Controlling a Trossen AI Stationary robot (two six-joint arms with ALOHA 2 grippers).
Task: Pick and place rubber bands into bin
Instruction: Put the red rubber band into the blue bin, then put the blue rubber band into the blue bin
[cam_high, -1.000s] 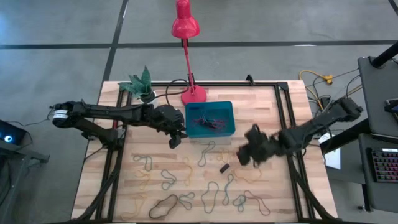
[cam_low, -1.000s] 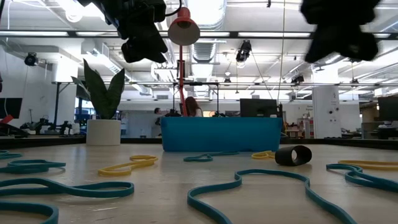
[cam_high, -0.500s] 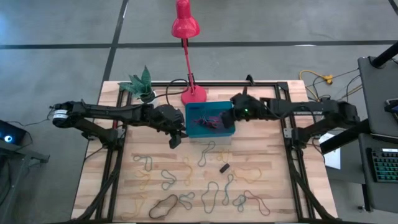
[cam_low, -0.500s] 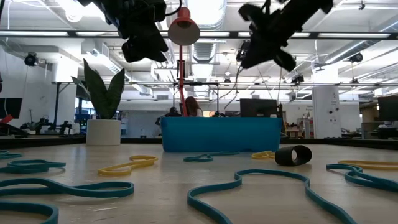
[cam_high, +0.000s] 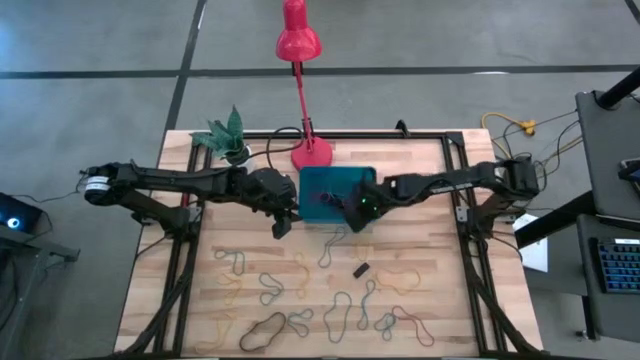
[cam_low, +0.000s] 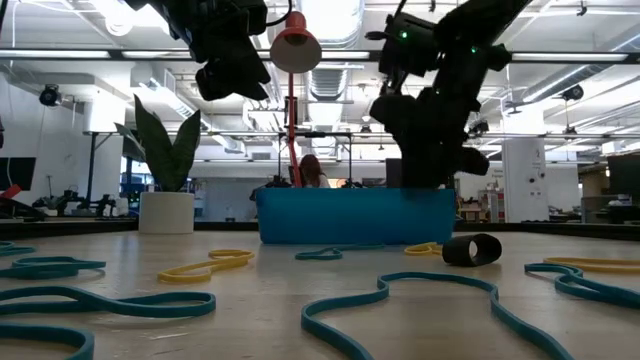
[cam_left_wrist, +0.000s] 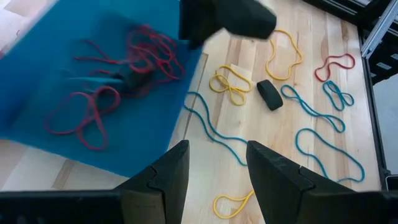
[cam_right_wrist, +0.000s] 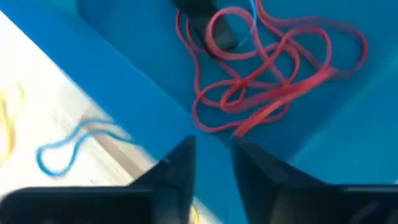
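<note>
The teal bin (cam_high: 322, 180) stands at the table's far middle, with a tangle of red rubber bands (cam_right_wrist: 261, 68) lying on its floor. Several more rubber bands (cam_high: 330, 245), teal, yellow and red, lie flat across the near half of the table. My right gripper (cam_right_wrist: 214, 165) hangs over the bin's near part (cam_high: 352, 208), pointing steeply down. Its fingers stand a narrow gap apart with nothing between them. My left gripper (cam_high: 283, 222) hovers open and empty just left of the bin, above the table (cam_left_wrist: 214, 180).
A small black cylinder (cam_high: 361, 269) lies among the bands near the middle. The red lamp's base (cam_high: 311, 152) and a potted plant (cam_high: 232, 148) stand at the far edge behind the bin. Black frame rails (cam_high: 455, 200) run along the table's sides.
My right gripper has swung from the table's right side toward the left, first to the bin's far right corner. It has then come down over the bin's near part, tipping more steeply downward.
</note>
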